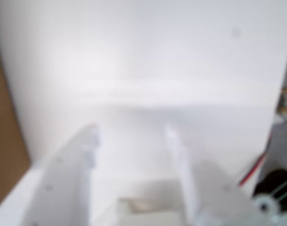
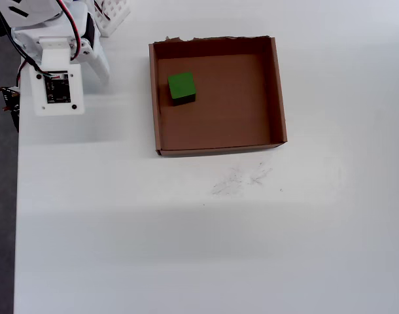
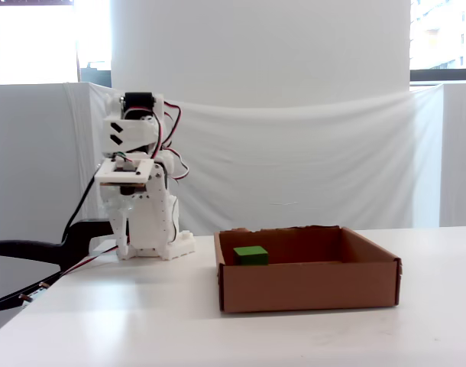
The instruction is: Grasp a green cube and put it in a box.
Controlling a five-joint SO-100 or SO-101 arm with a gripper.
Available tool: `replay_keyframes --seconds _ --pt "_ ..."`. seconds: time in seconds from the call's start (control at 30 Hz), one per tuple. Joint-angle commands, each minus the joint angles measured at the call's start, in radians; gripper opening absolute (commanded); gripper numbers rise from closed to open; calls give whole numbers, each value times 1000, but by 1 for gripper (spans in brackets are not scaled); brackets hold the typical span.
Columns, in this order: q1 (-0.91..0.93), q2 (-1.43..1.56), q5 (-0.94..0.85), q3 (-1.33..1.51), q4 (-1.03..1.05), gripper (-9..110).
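You are looking at a staged test bench in an office-like room: behind the white table (image 3: 309, 336), white cloth (image 3: 294, 164) hangs as a backdrop. Above that cloth, bright windows (image 3: 30, 42) flank a broad white column (image 3: 260, 50).

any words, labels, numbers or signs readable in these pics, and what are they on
No readable text in any view.
The box and the green cube have plain, unmarked faces.
The arm bears black angular marks on its white housing; they look like shapes rather than letters, and are too small to read.
The small circuit board on the arm in the overhead view has tiny marks, too small to read.
The wrist view is too blurred to show any text.
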Motion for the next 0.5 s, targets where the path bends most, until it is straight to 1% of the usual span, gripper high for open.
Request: replay_keyframes --seconds 0.0,0.2,0.47 --pt "6 52 -26 6 6 18" --pt "14 112 -28 54 0 18" --pt "21 114 -34 118 -28 18"
